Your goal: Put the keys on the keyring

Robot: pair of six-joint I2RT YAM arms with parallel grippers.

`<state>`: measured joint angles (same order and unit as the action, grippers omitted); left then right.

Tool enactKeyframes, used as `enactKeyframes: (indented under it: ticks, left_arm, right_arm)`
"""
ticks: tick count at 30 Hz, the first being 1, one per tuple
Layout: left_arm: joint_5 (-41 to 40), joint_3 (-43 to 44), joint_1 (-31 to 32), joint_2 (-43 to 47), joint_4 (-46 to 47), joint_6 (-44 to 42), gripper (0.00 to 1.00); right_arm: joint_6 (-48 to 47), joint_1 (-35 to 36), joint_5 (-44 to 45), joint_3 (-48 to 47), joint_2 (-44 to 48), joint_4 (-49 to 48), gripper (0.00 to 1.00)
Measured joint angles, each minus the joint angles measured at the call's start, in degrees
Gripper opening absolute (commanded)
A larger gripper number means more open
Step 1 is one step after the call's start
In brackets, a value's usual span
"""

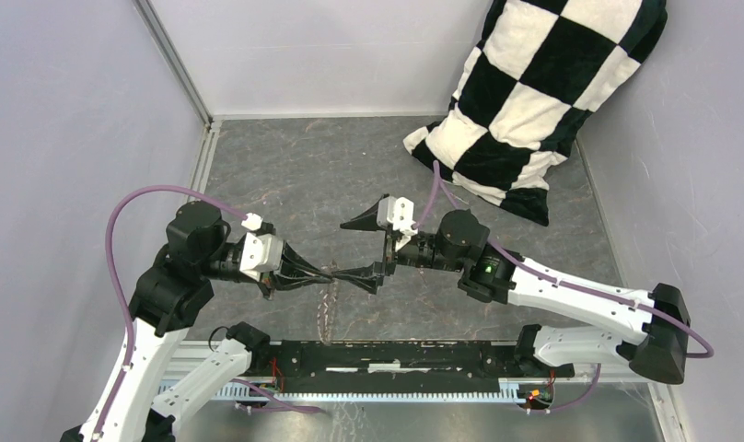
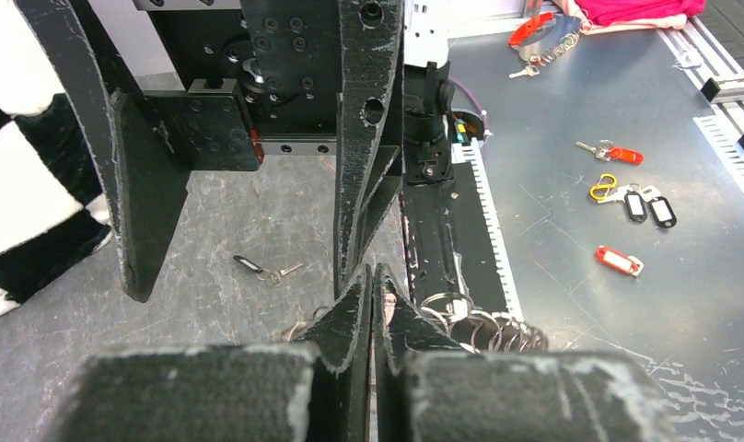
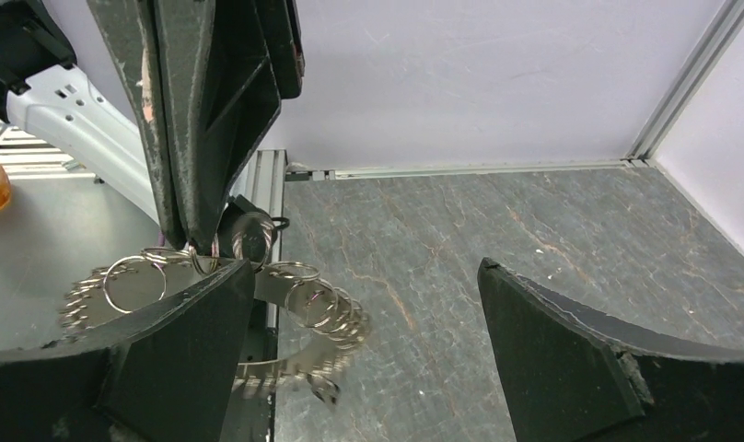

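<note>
The left claw [image 2: 372, 281] is pressed together on the keyring [image 3: 304, 296], pinching one loop at its top so that the bunch of small metal rings hangs from the fingertips well above the grey desk [image 3: 534, 221]. The right claw [image 3: 361, 276] stands spread wide, facing the keyring from the opposite side: one finger sits just beside the rings, the other well apart from them, and nothing is held between them. The keys [image 2: 267, 271], a small pair with a black head and short silvery blade, lie flat on the desk below the keyring, on its side toward the checkered cushion [image 1: 534, 101].
</note>
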<state>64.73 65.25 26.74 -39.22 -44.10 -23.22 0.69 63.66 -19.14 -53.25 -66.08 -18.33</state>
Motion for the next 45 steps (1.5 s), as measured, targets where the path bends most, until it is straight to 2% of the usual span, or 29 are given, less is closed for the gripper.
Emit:
enactKeyframes:
  ticks: [14, 17, 23, 24, 27, 29, 38, 45]
  left_arm:
    - [0.42, 0.07, 0.0, 0.02, -2.56, -1.57, 0.02]
    - [0.37, 0.07, 0.0, 0.17, -2.58, -1.7, 0.02]
    - [0.42, 0.59, 0.0, 0.44, -2.82, -1.75, 0.02]
    - [0.42, 0.79, 0.02, 0.44, -2.93, -1.79, 0.02]
    - [0.44, 1.16, 0.0, 0.42, -2.97, -2.4, 0.02]
    - [0.44, 1.36, 0.0, 0.28, -2.99, -2.84, 0.02]
    - [0.37, 1.46, 0.02, -0.13, -2.99, -3.69, 0.02]
    - [0.04, 1.46, 0.0, -0.13, -2.82, -3.91, 0.02]
  right_arm:
    - [2.47, 0.09, 7.54, -1.62, -0.33, 1.73, 0.98]
    - [2.32, 0.09, 8.76, 0.0, 3.52, 1.68, 0.98]
    - [5.46, 0.09, 7.23, 9.31, 14.03, -7.76, 0.98]
    - [5.55, 0.09, 5.86, 9.79, 14.19, -8.17, 0.95]
    - [5.66, 0.09, 1.03, 9.31, 11.93, -9.2, 0.76]
    - [5.79, 0.15, -1.81, 8.79, 9.11, -9.14, 0.68]
    - [6.16, 2.32, -6.32, 6.97, 4.46, -9.68, 0.49]
    - [6.56, 4.55, -5.53, 6.97, 4.35, -13.4, 0.4]
